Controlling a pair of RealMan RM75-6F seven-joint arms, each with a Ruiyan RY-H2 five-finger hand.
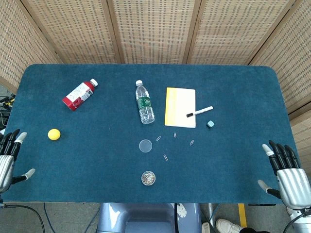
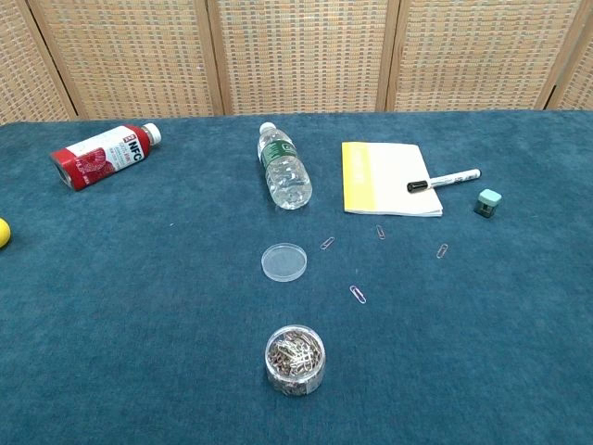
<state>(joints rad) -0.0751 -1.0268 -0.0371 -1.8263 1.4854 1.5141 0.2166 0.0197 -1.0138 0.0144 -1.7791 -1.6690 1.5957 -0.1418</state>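
Nearest to cam: small clear jar full of paper clips, upright, uncapped, near front edge of blue table. Just behind it, round clear lid flat on the cloth, apart from the jar. Loose paper clips scattered right of the lid, none touching it. Further back: water bottle lying on its side, cap away from cam; yellow-edged notepad w/ marker resting across its right edge; teal sharpener just beside; red juice bottle lying down at far left. Left hand at front-left corner, fingers spread, holding nothing; nearest thing is yellow ball, near but not touching. Right hand at front-right corner, also released, fingers apart, nothing in grasp; sharpener and outermost clip nearest, yet well apart. Judging by this: no contact made, start pose only, both hands parked at the edges. Any reach toward the clips calls for a long move inward and a fine pinch, since clips lie thin and flat on soft cloth, prob. hard to lift.
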